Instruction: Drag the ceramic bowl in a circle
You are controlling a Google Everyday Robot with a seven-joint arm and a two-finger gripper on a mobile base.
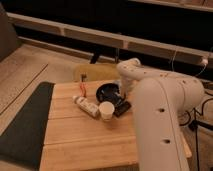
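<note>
The ceramic bowl (106,92), glossy black and shallow, sits on the wooden table (80,135) near its far edge. My gripper (119,90) is shut and reaches down at the bowl's right rim from the white arm (160,110). The arm's wrist hides the contact, so I cannot tell whether the gripper holds the rim or only touches it.
A white paper cup (106,110) stands just in front of the bowl. A white bottle (86,106) lies to its left and a flat black object (123,108) to its right. A red-handled tool (82,89) lies left of the bowl. A dark mat (25,125) borders the table's left side.
</note>
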